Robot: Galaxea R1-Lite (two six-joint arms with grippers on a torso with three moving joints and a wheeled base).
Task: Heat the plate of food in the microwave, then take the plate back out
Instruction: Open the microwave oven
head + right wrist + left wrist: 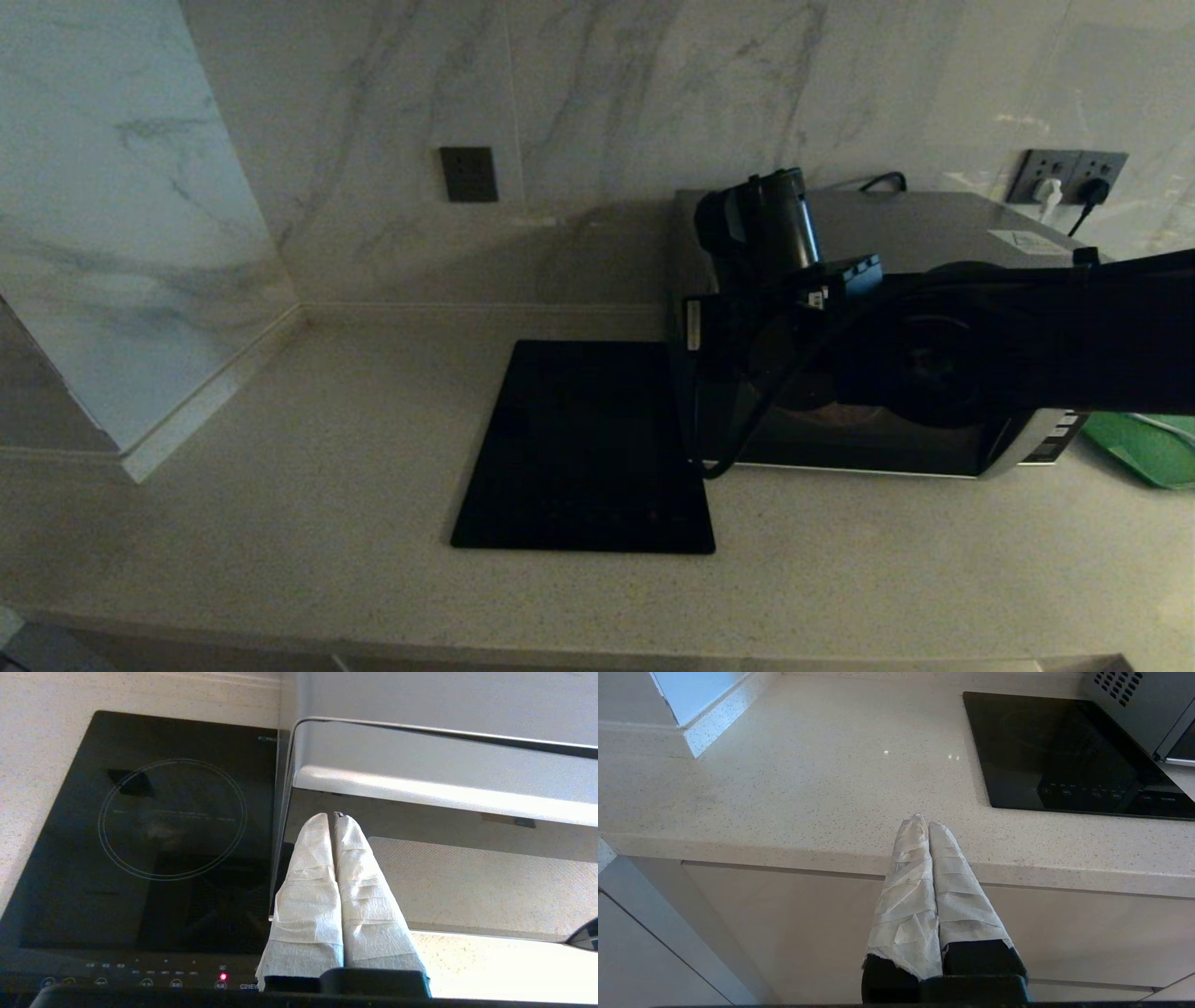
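The microwave (934,233) stands at the back right of the counter, and its dark glass door (420,826) looks closed. My right arm (1027,336) reaches across the front of it from the right. The right gripper (333,816) is shut with nothing in it. Its white-wrapped fingers (308,882) point at the door's left edge, close to the glass. The left gripper (924,820) is shut and empty. It hangs low before the counter's front edge, outside the head view. The plate of food seems to show faintly through the door glass, below my right arm.
A flat black cooktop mat (588,448) lies just left of the microwave, with a red light (223,976) on its panel. A green tray (1148,448) sits at the far right. A marble wall corner (140,280) juts out at the left. Plugs and a cable (1074,201) are behind the microwave.
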